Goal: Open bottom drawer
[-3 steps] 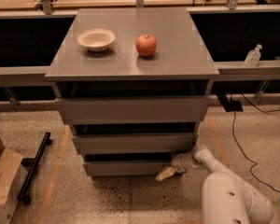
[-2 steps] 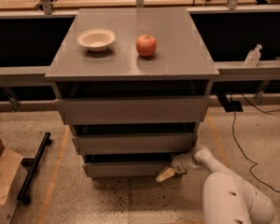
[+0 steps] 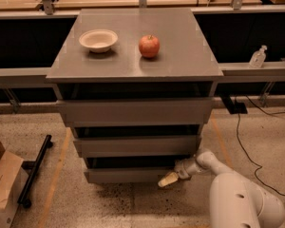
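The bottom drawer [image 3: 128, 175] is the lowest and narrowest of three grey handleless fronts in the cabinet. It stands only slightly out, with a dark gap above it. My gripper [image 3: 169, 179] is at the drawer's right end, its pale fingertips against the lower right corner of the front panel. My white arm [image 3: 237, 198] comes in from the lower right.
A white bowl [image 3: 98, 40] and a red apple [image 3: 149, 46] sit on the cabinet top [image 3: 180, 56]. A cardboard box [image 3: 2, 186] and a black bar [image 3: 34, 170] lie on the floor at left. A cable [image 3: 242, 146] runs on the floor at right. A clear bottle [image 3: 258, 57] stands on the right ledge.
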`<control>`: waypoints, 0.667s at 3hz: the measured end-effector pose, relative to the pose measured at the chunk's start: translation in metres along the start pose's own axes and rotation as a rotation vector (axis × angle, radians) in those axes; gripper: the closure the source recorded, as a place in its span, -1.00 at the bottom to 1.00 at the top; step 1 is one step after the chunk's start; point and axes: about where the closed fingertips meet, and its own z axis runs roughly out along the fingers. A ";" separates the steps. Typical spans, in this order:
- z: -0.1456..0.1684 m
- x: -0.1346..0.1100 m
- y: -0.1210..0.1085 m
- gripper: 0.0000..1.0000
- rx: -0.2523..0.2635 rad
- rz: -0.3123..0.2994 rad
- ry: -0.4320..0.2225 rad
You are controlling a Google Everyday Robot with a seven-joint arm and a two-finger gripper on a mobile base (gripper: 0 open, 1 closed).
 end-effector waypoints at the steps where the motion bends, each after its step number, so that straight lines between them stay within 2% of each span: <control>1: -0.004 -0.002 0.003 -0.65 -0.001 0.005 0.003; 2: -0.004 -0.003 0.004 -0.05 -0.003 0.005 0.004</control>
